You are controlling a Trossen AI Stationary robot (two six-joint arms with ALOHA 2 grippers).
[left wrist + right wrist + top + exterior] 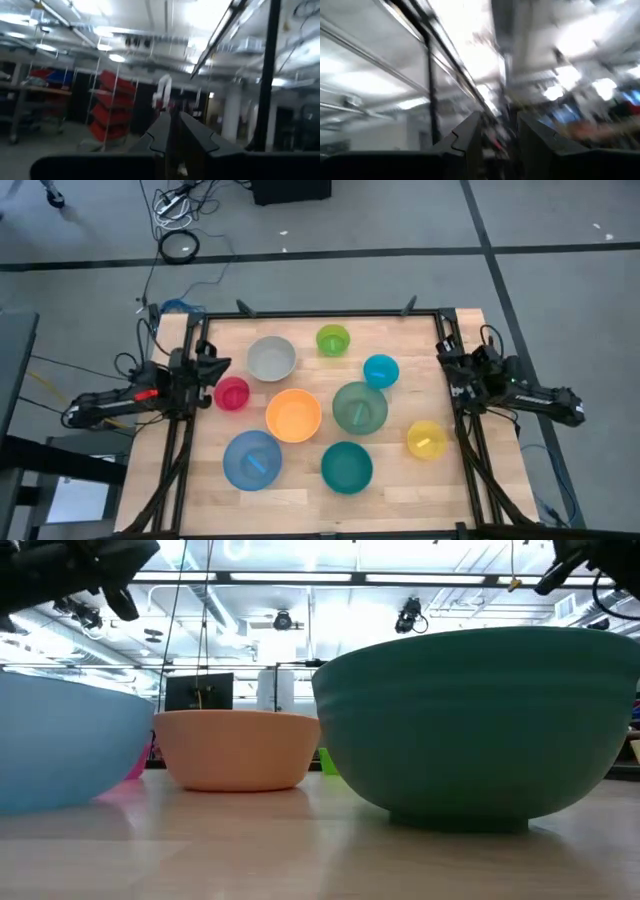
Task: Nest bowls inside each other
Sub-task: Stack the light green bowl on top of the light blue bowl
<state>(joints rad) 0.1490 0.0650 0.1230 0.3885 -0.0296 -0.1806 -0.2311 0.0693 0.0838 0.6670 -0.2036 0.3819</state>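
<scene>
Several round bowls stand apart, upright on their bases on the wooden table (400, 485): grey (271, 358), lime green (333, 340), cyan (380, 370), pink-red (232, 394), orange (294, 415), dark green (359, 407), yellow (426, 439), blue (252, 459) and teal (346, 467). None sits inside another. My left gripper (222, 367) hangs at the table's left edge beside the pink-red bowl, its fingers (162, 132) shut on nothing and tipped upward. My right gripper (442, 358) hangs at the right edge near the cyan bowl, open (499, 132) and empty, also tipped upward.
A black frame (320, 313) runs along the table's far edge and down both sides beside the arms. In the low view the teal bowl (480, 720), orange bowl (240, 745) and blue bowl (60, 740) stand near the front. Bare wood lies along the near edge.
</scene>
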